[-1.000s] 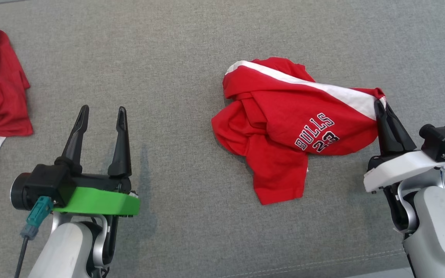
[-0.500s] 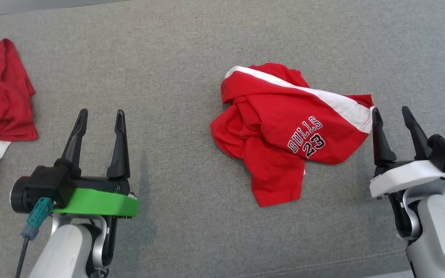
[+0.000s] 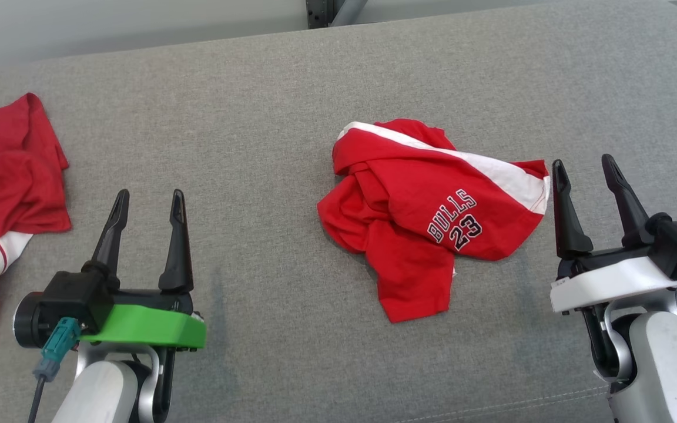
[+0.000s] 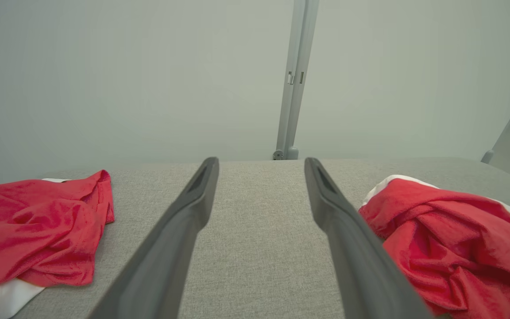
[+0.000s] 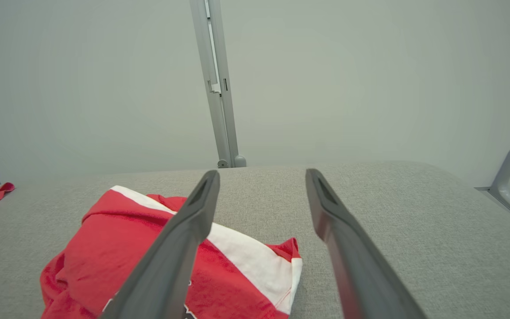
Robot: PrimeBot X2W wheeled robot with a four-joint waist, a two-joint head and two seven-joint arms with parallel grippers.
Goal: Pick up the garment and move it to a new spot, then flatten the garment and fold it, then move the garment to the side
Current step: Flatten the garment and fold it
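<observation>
Crumpled red garment (image 3: 432, 217) sits in a heap a bit right of centre on the grey fabric surface (image 3: 256, 135). The print reads "BULLS 23" in dark letters with white outlines, and there's a white stripe (image 3: 491, 170) along its far side. The right gripper (image 3: 583, 160) is just beside the heap's right edge, fingers spread apart with nothing between them; can't tell if the nearer finger touches the cloth. The left gripper (image 3: 150, 194) is well off to the left over bare fabric, fingers also spread and holding nothing. There's plenty of open room between the heap and a second red garment (image 3: 9, 176) with white bands that runs off the left side of the head view. The far edge of the surface is rounded, and a stitched seam (image 3: 520, 398) runs along the near side. The wrist views add a pale wall and a metal post (image 4: 292, 79) behind the far edge, and the right wrist one catches a metal bracket (image 5: 509, 195). From the left wrist the lettering is cut off and unreadable.
</observation>
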